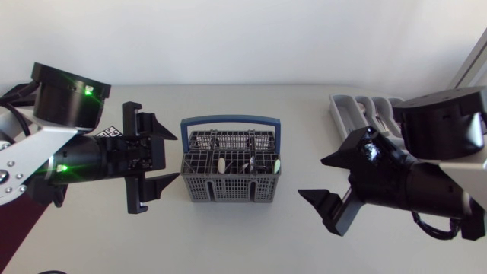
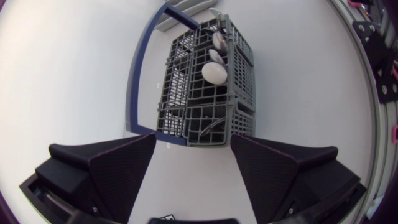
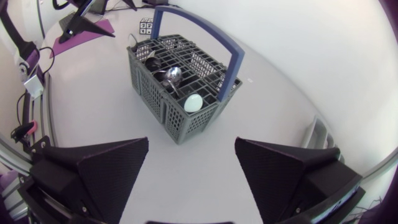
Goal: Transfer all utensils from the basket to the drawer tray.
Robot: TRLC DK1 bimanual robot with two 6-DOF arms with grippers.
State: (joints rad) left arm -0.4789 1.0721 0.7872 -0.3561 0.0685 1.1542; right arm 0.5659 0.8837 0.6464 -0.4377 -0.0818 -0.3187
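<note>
- Head view: grey plastic lattice cutlery basket with a blue hoop handle (image 1: 230, 175) sits mid-table. Everything below is placed off it.
- All the utensils I can see are inside the basket: a white rounded utensil end (image 1: 221, 164), a shiny metal spoon (image 3: 173, 74), and some darker pieces (can't tell what they are).
- Grey moulded drawer tray (image 1: 358, 113) is well apart from the basket, beyond its right end and partly hidden by my right arm.
- Left gripper (image 1: 166, 157) is just beside the basket's left end, pointing at it. Fingers are spread and hold nothing.
- Right gripper (image 1: 313, 177) is near the basket's right end, not touching. Fingers are wide apart and it is also empty-handed.
- My read is that nothing has been transferred yet, so the first pick is the step in hand.
- Doing it well:
  - Come down from above the basket, not in from its end.
  - Keep the fingers off the blue handle.
  - Take the piece standing proudest (likely the white end).
  - Pinch it on two sides and pull straight up so the basket doesn't drag or tip.
  - The right arm looks the better pick, since it's on the tray's side of the basket.
</note>
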